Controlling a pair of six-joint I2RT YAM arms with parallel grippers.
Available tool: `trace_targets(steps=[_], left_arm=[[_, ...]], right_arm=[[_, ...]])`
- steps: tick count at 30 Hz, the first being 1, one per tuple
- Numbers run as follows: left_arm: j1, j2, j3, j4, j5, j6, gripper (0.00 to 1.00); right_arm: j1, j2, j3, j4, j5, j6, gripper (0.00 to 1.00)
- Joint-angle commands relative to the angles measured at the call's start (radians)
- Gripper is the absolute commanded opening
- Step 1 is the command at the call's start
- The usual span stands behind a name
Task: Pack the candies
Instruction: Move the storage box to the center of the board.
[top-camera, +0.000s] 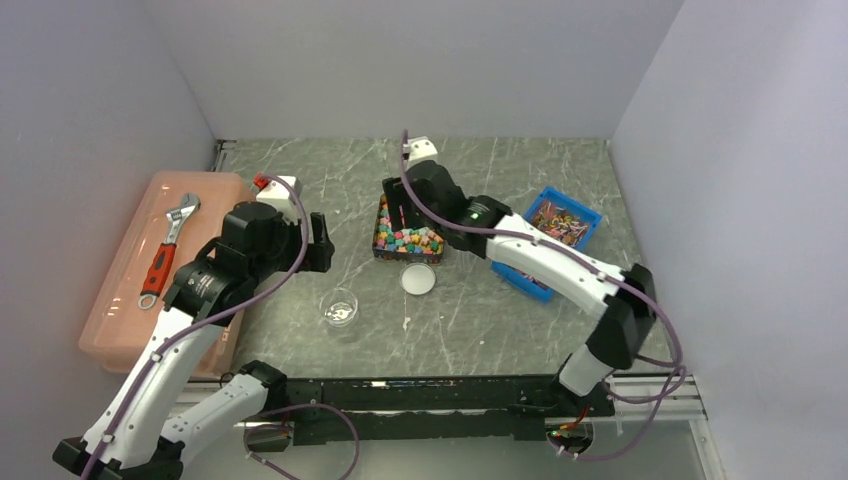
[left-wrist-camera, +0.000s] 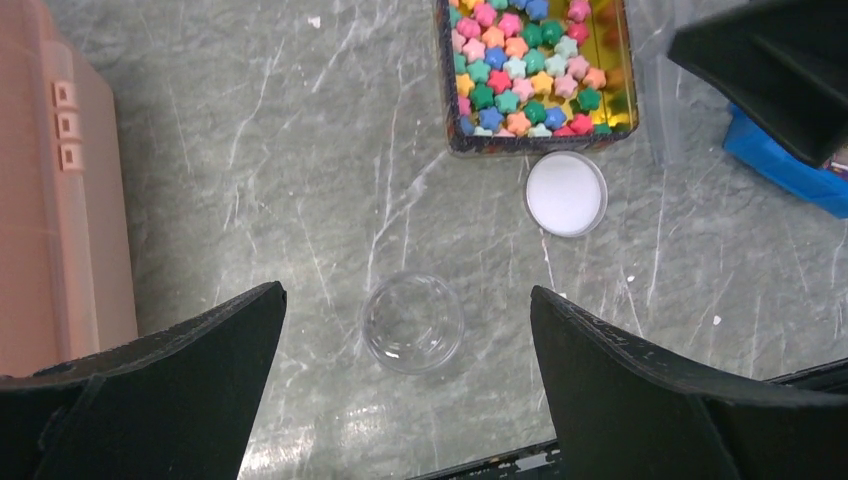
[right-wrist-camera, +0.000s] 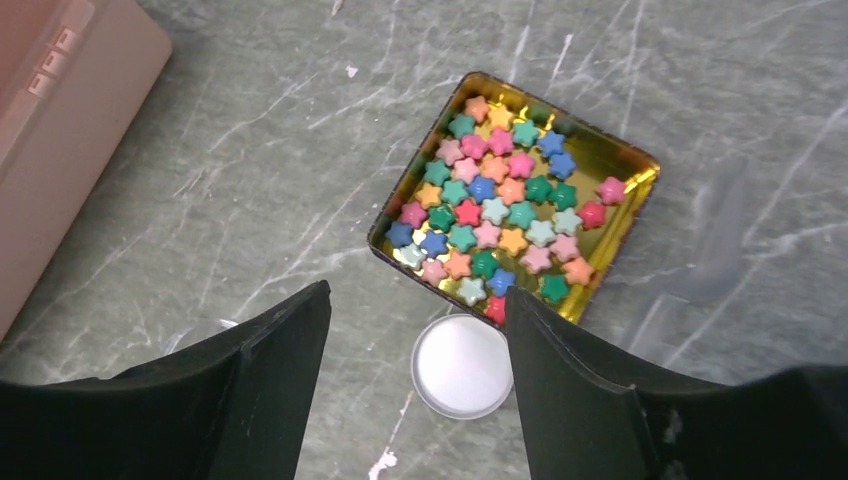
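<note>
Right gripper: released, above the candies; best to pinch one star squarely.
Left gripper: released, over the jar; should steady it.
Tray: shallow; descend gently.

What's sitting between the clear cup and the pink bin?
Nothing; the table between the cup and the bin is bare, as the left wrist view shows.

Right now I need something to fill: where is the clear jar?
In the top view the clear jar stands left of centre, near-left of the white lid, below the open left gripper.
</note>
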Motion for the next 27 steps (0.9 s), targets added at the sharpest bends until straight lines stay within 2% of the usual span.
trace_targets(steps=[1, 5, 14, 27], left_arm=[[-0.001, -0.042, -0.022, -0.015, -0.023, -0.036, 0.99], [-0.002, -0.079, -0.061, -0.015, -0.029, -0.052, 0.99], [-0.002, -0.165, -0.192, 0.062, -0.003, -0.055, 0.99], [-0.002, -0.236, -0.311, 0.139, -0.007, -0.028, 0.99]], right_arm=[[0.003, 0.093, 0.096, -0.007, -0.053, 0.045, 0.64], [0.002, 0.213, 0.191, -0.029, -0.057, 0.080, 0.58], [-0.017, 0.433, 0.350, -0.063, -0.064, 0.168, 0.54], [-0.044, 0.630, 0.507, -0.110, -0.059, 0.246, 0.47]])
